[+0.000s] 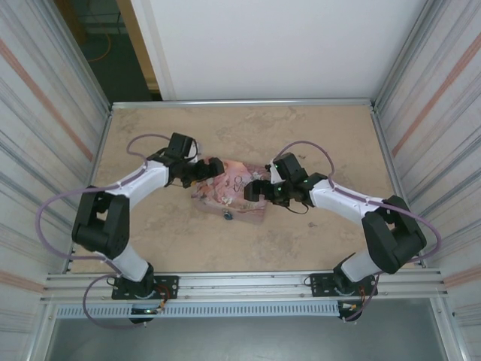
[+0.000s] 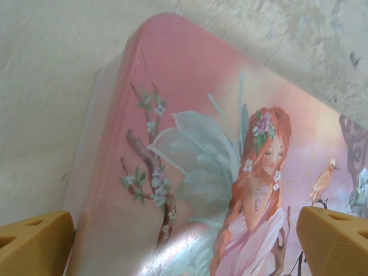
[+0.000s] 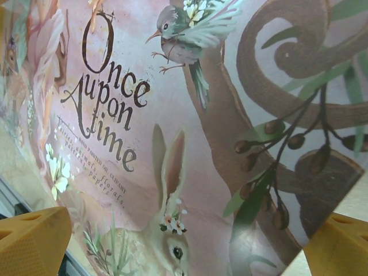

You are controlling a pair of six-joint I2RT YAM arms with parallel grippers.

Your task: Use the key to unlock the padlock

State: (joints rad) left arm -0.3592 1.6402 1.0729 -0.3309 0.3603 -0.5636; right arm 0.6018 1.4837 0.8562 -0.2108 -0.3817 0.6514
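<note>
The padlock [image 1: 228,216] is a tiny bluish-grey speck at the near edge of the pink illustrated tin [image 1: 234,180] in the top view. I cannot make out the key in any view. My left gripper [image 1: 213,167] hovers over the tin's left end, open, and its yellow fingertips [image 2: 34,244] stand wide apart over the fairy picture [image 2: 259,172]. My right gripper [image 1: 252,192] hovers over the tin's right part, also open. Its fingertips [image 3: 31,241] frame the rabbit picture [image 3: 172,230]. Neither gripper [image 2: 184,256] [image 3: 184,256] has anything between its fingers.
The tin lies mid-table on the beige marbled tabletop [image 1: 150,226]. Metal rails [image 1: 240,102] edge the table, with corrugated walls [image 1: 52,135] on both sides. Bare tabletop [image 2: 52,86] shows left of the tin's rounded corner.
</note>
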